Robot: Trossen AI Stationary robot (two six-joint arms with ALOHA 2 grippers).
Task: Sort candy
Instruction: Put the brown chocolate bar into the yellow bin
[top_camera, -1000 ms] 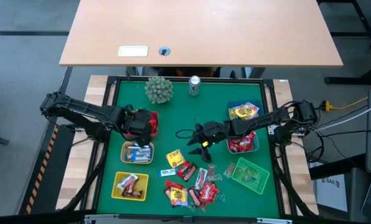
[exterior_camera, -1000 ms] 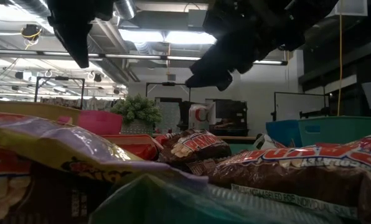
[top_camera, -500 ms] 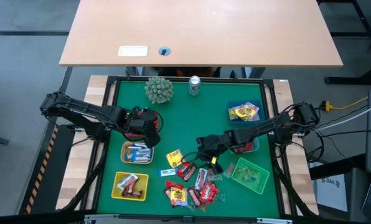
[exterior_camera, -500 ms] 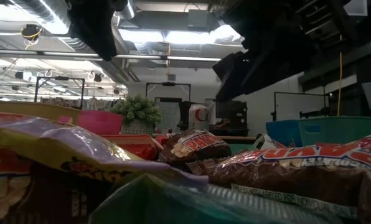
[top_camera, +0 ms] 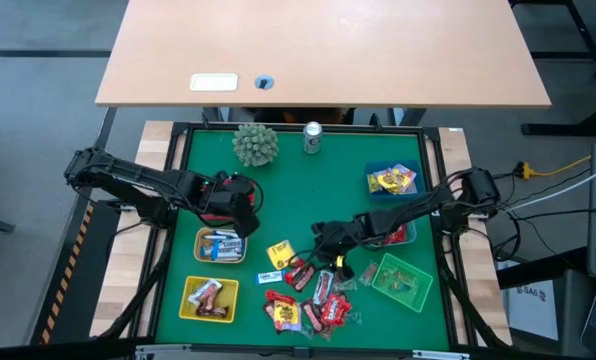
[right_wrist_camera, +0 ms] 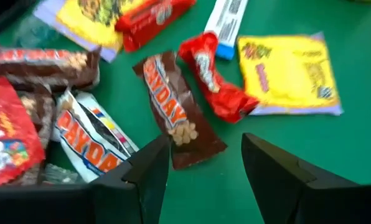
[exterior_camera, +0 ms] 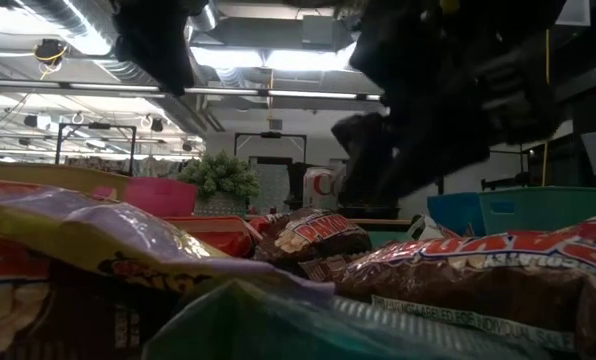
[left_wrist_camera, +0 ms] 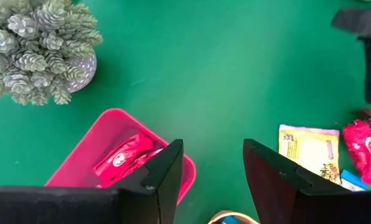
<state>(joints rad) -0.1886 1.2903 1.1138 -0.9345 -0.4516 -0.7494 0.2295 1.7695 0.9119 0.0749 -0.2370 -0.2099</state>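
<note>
While the candy [top_camera: 313, 298] is lying heaped on the green mat [top_camera: 308, 190], the right gripper [right_wrist_camera: 201, 163] is hovering over a brown bar [right_wrist_camera: 176, 109], jaws apart, empty; the left gripper [left_wrist_camera: 211, 168] is hanging open by the pink basket [left_wrist_camera: 79, 155].

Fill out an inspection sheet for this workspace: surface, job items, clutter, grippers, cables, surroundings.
Surface: green mat, bare across its middle.
Job items: loose candy pile at the near edge; more candy in the pink basket, blue basket, tan basket and yellow basket; green basket contents unclear.
Clutter: potted green plant, silver can.
Grippers: left gripper open, empty, beside the pink basket; right gripper open above a PayDay bar.
Cables: bundle by the right arm base.
Surroundings: wooden desk behind.
</note>
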